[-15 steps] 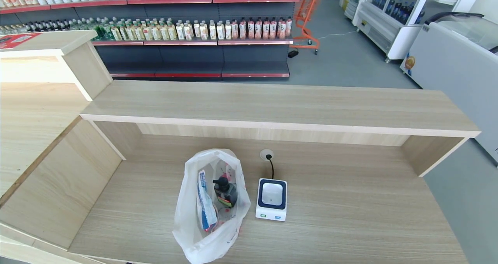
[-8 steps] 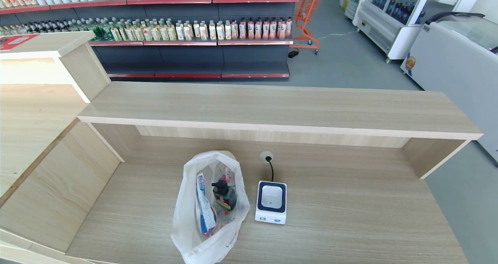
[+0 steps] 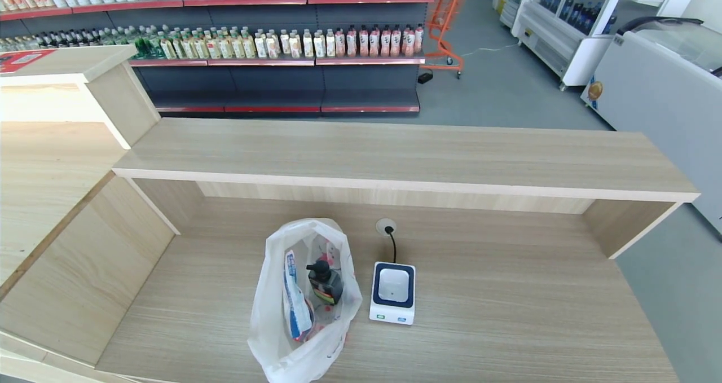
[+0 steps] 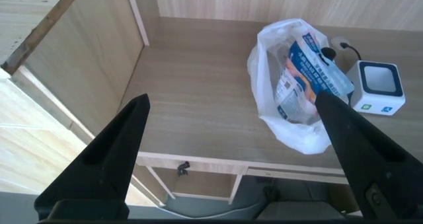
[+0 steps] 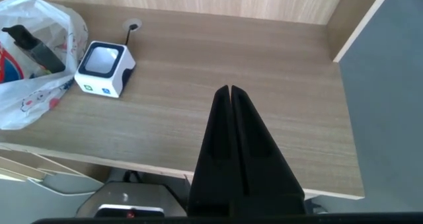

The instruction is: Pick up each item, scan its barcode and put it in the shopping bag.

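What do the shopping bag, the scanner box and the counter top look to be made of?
Thin white shopping bag: soft plastic film, semi-clear; the packed items show through its crinkled wall. Small white box scanner: hard moulded plastic, smooth, with a glossy window on top, likely glass or clear plastic. Pale counter top: wood-grain surface, matt; probably laminate, though that cannot be told.

Head camera high, facing down at counter (image 3: 507, 315); wrist cameras share bag (image 3: 264, 322), scanner (image 3: 393, 288).
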{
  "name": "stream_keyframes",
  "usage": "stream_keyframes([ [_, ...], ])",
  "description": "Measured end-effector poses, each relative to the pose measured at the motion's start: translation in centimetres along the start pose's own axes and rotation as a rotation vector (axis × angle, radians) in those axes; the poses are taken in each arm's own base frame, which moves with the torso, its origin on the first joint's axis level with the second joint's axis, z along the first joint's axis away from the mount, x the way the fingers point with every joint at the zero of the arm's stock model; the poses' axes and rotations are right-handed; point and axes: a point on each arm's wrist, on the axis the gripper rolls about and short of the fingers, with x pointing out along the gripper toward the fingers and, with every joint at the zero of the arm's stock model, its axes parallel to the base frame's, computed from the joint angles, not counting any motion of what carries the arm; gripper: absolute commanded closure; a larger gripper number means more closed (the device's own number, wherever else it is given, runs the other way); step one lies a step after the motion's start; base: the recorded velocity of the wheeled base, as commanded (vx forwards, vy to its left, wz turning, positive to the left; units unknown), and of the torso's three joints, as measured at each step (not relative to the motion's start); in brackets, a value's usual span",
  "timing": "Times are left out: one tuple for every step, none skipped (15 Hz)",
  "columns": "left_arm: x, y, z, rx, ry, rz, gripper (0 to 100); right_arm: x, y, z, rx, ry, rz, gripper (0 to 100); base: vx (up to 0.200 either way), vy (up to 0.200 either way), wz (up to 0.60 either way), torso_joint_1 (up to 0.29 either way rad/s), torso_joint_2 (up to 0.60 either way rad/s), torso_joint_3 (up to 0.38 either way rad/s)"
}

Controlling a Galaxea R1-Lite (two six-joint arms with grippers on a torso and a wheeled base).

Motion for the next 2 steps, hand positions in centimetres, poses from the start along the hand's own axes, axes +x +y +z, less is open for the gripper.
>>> stream_keyframes([
  [0.00, 0.00, 0.00, 0.000, 0.000, 0.000, 0, 0.00, 0.00, 0.00, 0.000, 0.000, 0.000, 100, 0.000, 0.000, 0.00, 0.000, 0.00, 0.000],
  [0.00, 0.00, 0.00, 0.000, 0.000, 0.000, 0, 0.00, 0.00, 0.00, -0.001, 0.001, 0.002, 100, 0.000, 0.000, 0.00, 0.000, 0.00, 0.000],
])
